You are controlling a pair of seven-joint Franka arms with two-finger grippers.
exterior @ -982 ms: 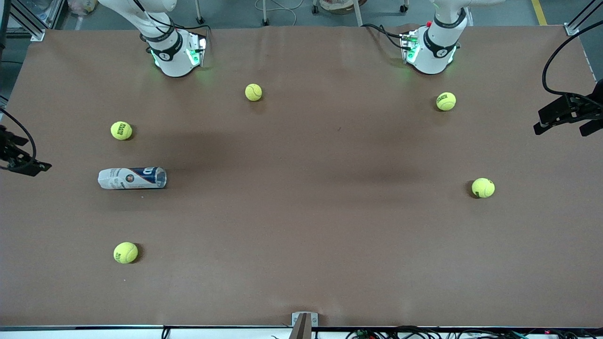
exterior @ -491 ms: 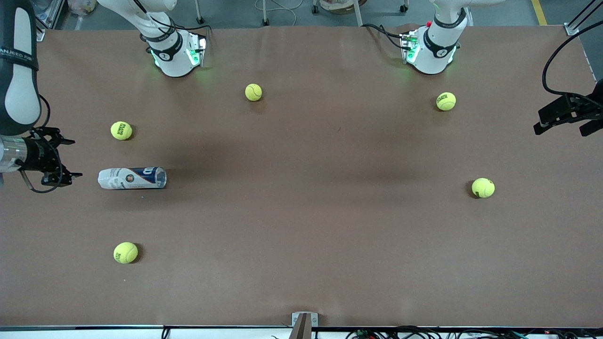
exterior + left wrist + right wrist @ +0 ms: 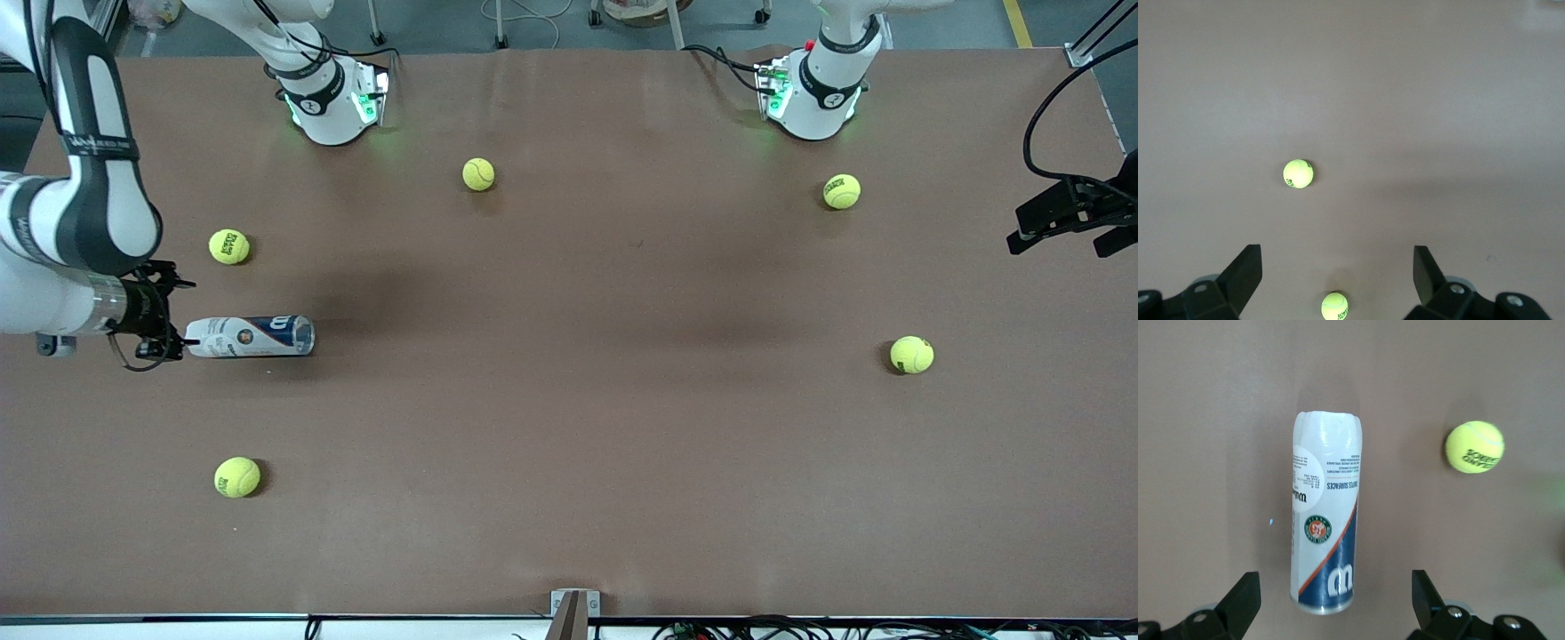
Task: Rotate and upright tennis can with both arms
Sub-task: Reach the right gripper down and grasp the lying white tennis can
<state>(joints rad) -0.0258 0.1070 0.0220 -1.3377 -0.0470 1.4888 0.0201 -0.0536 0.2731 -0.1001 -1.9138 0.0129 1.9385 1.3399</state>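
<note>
The tennis can (image 3: 250,337) lies on its side on the brown table (image 3: 569,427), toward the right arm's end, between two tennis balls: one (image 3: 228,246) farther from the front camera, another (image 3: 236,476) nearer. The right gripper (image 3: 164,313) hovers at the can's white end, fingers (image 3: 1245,600) spread wide with nothing between them. The left gripper (image 3: 1338,275) waits at its own end of the table, fingers wide apart and holding nothing, above two more balls (image 3: 1298,173).

Even overhead light, no glare. Soft broad shadows on the surface (image 3: 569,400); views sharp, wrist views slightly washed.
</note>
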